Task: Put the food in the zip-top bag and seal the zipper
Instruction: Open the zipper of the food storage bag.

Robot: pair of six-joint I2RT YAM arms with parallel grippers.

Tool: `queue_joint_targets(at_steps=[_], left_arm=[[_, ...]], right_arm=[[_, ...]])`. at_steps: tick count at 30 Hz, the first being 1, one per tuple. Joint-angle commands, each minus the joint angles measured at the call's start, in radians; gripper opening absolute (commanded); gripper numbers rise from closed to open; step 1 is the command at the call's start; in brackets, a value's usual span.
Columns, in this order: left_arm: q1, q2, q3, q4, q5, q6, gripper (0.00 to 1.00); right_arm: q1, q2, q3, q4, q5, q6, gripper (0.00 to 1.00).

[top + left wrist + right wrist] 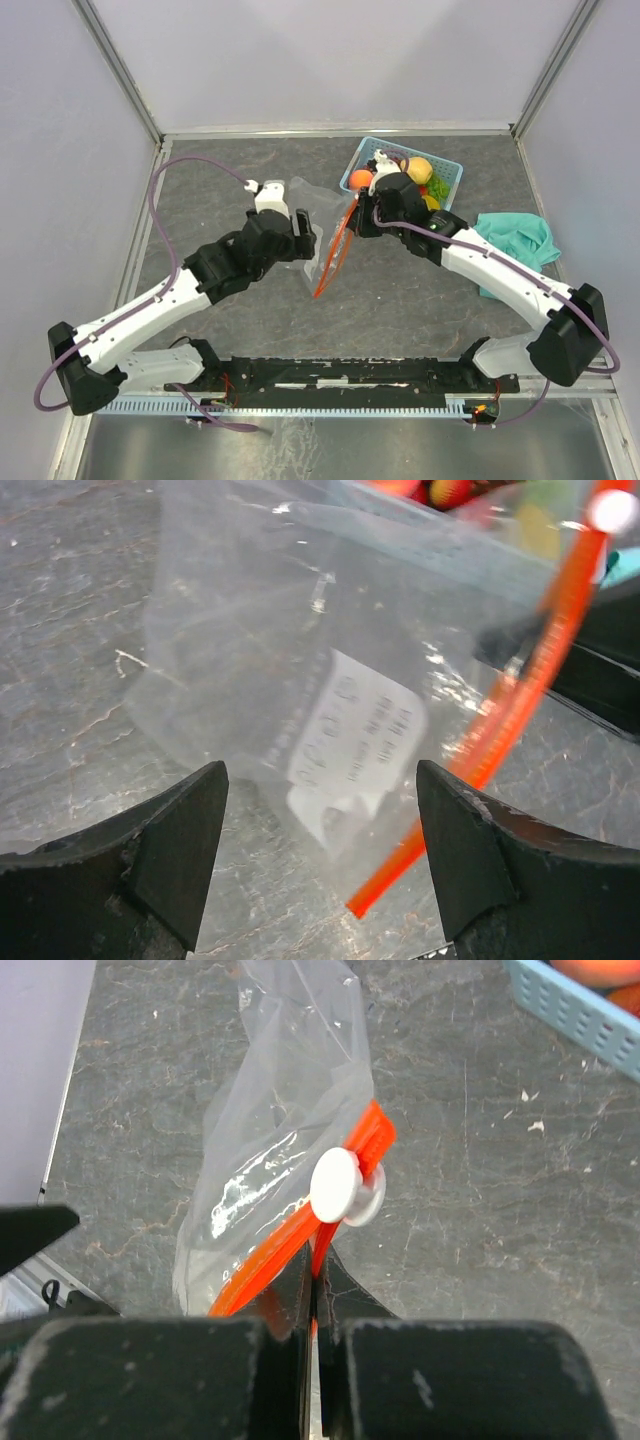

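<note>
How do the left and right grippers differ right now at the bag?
The left gripper is wide open; the right gripper is pressed shut. The left gripper holds nothing, with the zip-top bag lying unpinched ahead of it; the right gripper clamps the zipper just below its white slider. Shared: both have black fingers and sit at the bag, on opposite sides of it.

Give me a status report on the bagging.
Left gripper open at the zip-top bag. Right gripper shut on the zipper. Food in basket, unbagged. No obstruction.
</note>
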Motion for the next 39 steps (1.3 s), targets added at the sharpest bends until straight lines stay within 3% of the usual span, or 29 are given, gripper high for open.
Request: queue_joint_targets(at_steps=[1,18,31,36,39], left_arm=[[-0.110,0.009,0.002,0.120,-0.120,0.080,0.82],[-0.424,0.228,0.083,0.160,-0.562,0.311,0.70],[-0.444,0.298,0.060,0.092,-0.668,0.359,0.56],[-0.445,0.318,0.072,0.058,-0.672,0.347,0.46],[-0.445,0.313,0.073,0.045,-0.675,0.337,0.35]], right_arm=[[0.003,0.044,0.083,-0.103,0.004,0.103,0.02],[0.002,0.105,0.132,-0.212,-0.052,0.195,0.02],[-0.001,0.131,0.135,-0.191,-0.094,0.218,0.02],[0.000,0.142,0.134,-0.174,-0.106,0.230,0.02],[-0.002,0.142,0.132,-0.163,-0.119,0.235,0.03]])
